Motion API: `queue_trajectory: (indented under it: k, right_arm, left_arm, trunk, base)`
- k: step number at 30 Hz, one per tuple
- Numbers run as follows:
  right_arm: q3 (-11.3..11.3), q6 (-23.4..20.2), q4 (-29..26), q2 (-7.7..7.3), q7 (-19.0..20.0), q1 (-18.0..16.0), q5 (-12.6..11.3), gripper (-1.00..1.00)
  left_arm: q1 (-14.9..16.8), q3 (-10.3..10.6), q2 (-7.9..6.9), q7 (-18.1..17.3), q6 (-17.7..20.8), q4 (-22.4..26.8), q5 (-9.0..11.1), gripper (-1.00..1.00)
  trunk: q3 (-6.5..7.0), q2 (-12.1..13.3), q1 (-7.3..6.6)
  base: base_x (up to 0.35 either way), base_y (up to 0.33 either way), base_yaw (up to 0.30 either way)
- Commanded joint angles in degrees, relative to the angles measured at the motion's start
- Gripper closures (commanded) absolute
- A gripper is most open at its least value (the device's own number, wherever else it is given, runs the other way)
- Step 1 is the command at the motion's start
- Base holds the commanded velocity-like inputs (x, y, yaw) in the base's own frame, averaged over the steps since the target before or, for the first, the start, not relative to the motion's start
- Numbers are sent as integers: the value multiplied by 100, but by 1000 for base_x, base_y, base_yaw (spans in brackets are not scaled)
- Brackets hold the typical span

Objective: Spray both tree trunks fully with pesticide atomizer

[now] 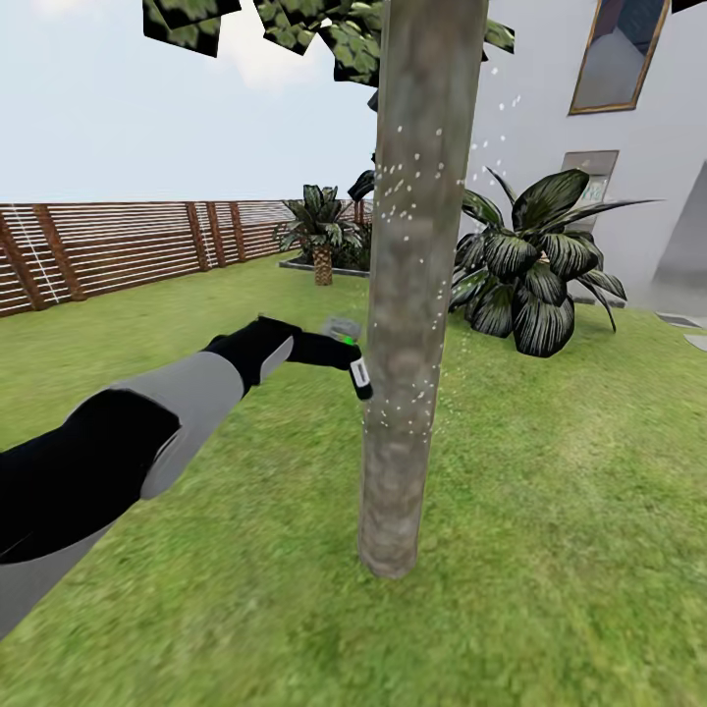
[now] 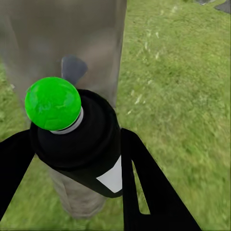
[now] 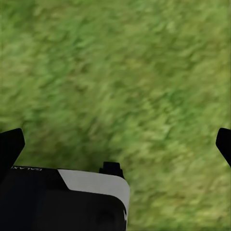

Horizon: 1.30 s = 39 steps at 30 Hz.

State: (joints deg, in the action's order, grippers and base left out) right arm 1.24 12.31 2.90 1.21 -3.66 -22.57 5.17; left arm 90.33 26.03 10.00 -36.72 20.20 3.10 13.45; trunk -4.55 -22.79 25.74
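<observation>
A thick grey-brown tree trunk (image 1: pixel 412 295) rises from the grass right in front of me, with blocky green leaves (image 1: pixel 295 25) above. White pesticide specks (image 1: pixel 398 196) dot its bark, and more float in the air to its right. My left gripper (image 1: pixel 344 355) is stretched out to the trunk's left side, shut on the pesticide atomizer (image 1: pixel 358 373). The left wrist view shows this dark bottle (image 2: pixel 82 144) with its white label and a bright green spot, clamped between the black fingers (image 2: pixel 149 192), the trunk (image 2: pixel 72 38) close behind. My right gripper (image 3: pixel 117 144) hangs open over grass.
A brown slat fence (image 1: pixel 118 245) runs along the left. A big dark leafy plant (image 1: pixel 535 265) stands just right of the trunk, and a low palm-like plant (image 1: pixel 321 231) farther back, left of the trunk. The white house (image 1: pixel 628 147) is at the right. Lawn (image 1: pixel 550 550) surrounds the trunk.
</observation>
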Motion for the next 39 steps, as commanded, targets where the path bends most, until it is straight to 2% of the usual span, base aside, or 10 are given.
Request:
queue_trajectory:
  k: [1,11,16,18,20,22,25,30,33,39]
  right_arm:
    - [11,35,26,2,-38,-13,55,-100]
    - [12,35,26,2,-38,-14,55,-100]
    - [12,35,26,2,-38,-13,55,-100]
    - [12,35,26,2,-38,-12,55,-100]
    - [13,35,26,2,-38,-11,55,-100]
    - [10,35,25,2,-38,-13,55,-100]
    - [10,35,26,2,-38,-13,55,-100]
    - [12,35,26,2,-38,-11,55,-100]
    - [12,35,26,2,-38,-12,55,-100]
    - [14,35,25,2,-38,-12,55,-100]
  left_arm:
    - [-11,0,0,45,-12,-48,69,100]
    - [-578,12,0,369,-489,-100,78,100]
    - [-620,0,0,609,-477,1147,95,100]
    - [-621,-192,0,657,492,2057,95,100]
    - [-622,-396,0,832,858,2506,91,100]
    - [-622,-616,0,1476,1161,3090,93,100]
    - [-622,-684,0,1757,1253,3354,89,100]
    - [-622,-747,0,1854,1212,2788,95,100]
    - [-622,-755,0,1860,802,2139,96,100]
    - [-622,-705,0,1856,349,1413,97,100]
  trunk:
    - [-13,-13,4]
    - [-13,-13,4]
    - [-13,-13,4]
    - [-13,-13,4]
    - [-13,-13,4]
    - [-13,-13,4]
    - [-13,-13,4]
    - [-13,-13,4]
    - [-13,-13,4]
    - [-13,-13,4]
  base:
    - [0,0,0]
    - [0,0,0]
    - [0,0,0]
    - [0,0,0]
    - [0,0,0]
    - [0,0,0]
    - [0,0,0]
    - [0,0,0]
    - [0,0,0]
    - [0,0,0]
